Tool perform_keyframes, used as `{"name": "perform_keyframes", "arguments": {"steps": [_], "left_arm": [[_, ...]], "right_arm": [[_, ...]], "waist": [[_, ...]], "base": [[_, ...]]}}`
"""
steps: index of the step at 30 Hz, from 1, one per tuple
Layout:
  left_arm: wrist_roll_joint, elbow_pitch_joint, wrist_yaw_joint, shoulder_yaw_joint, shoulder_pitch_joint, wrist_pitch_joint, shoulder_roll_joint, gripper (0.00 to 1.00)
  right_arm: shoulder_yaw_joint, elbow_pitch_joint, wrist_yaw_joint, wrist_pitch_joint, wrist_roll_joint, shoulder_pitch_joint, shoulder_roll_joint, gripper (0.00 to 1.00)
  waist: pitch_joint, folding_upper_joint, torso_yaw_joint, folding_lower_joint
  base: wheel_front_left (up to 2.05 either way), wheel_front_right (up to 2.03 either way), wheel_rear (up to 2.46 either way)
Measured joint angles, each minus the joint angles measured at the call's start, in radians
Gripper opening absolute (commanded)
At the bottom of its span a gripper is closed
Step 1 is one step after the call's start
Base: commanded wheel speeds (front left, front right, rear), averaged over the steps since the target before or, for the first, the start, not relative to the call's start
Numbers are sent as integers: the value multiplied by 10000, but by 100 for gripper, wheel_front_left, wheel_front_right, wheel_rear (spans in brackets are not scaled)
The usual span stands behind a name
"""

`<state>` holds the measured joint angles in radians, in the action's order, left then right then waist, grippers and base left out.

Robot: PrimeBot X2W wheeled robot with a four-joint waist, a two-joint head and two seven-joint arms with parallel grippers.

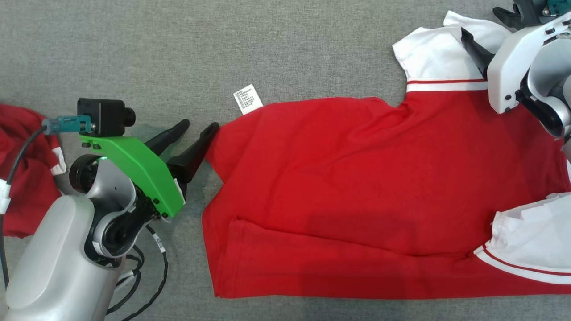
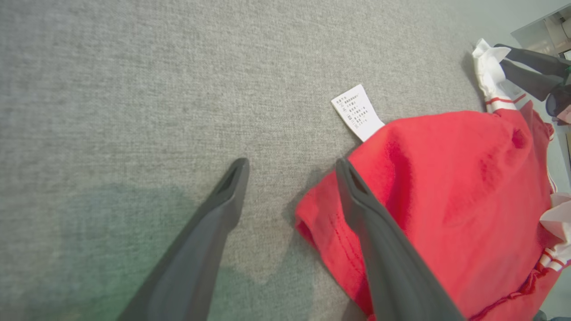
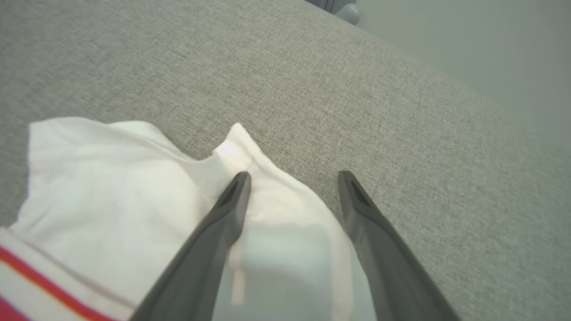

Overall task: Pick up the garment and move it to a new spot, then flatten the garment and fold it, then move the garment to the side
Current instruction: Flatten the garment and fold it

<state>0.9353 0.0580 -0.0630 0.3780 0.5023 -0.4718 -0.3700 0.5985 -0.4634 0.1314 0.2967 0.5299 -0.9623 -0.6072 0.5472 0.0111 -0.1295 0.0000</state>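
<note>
The red garment (image 1: 348, 187) with white sleeves lies spread across the grey cloth surface, a white care label (image 1: 248, 99) sticking out at its far left corner. My left gripper (image 1: 199, 125) is open at the garment's left hem corner. In the left wrist view one finger lies over the red hem (image 2: 321, 223) and the other over bare cloth, with the left gripper (image 2: 291, 162) open. My right gripper (image 1: 479, 20) stands open over the far white sleeve (image 1: 437, 53). In the right wrist view the right gripper (image 3: 293, 174) straddles the edge of the sleeve (image 3: 111, 196).
A second red garment (image 1: 22, 169) with white trim lies bunched at the left edge. The near white sleeve (image 1: 531, 240) is folded in at the lower right. Bare grey cloth surface (image 1: 223, 44) stretches along the far side. Loose cables (image 1: 151, 272) hang by my left arm.
</note>
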Motion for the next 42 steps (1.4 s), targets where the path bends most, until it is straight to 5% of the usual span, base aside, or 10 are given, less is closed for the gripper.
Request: {"name": "perform_keyframes", "arguments": {"steps": [17, 18, 19, 21, 22, 42], "left_arm": [[205, -616, -309, 583, -308, -585, -288, 100], [205, -652, -313, 616, -339, -629, -324, 91], [203, -658, -324, 627, -370, -631, -339, 64], [136, -583, -324, 698, -359, -639, -349, 11], [123, -514, -324, 717, -319, -635, -324, 0], [-1210, 349, -75, 464, 833, 468, -594, 0]], "right_arm": [[625, -328, -10, 46, 876, -371, 6, 100], [633, -345, -10, 125, 968, -371, 10, 100], [654, -355, -10, 221, 1058, -371, 6, 57], [742, -328, -10, 314, 1200, -385, -15, 0], [755, -324, -8, 351, 1346, -384, -17, 0], [-337, -1039, 2, -2372, 1120, -674, 330, 0]], "waist": [[157, 0, 92, 0], [153, 0, 109, 0], [160, 0, 124, 0], [190, 0, 136, 0], [202, 0, 136, 0], [-379, 0, 652, 0]], "base": [[0, 0, 0], [0, 0, 0], [0, 0, 0], [0, 0, 0], [0, 0, 0], [0, 0, 0]]}}
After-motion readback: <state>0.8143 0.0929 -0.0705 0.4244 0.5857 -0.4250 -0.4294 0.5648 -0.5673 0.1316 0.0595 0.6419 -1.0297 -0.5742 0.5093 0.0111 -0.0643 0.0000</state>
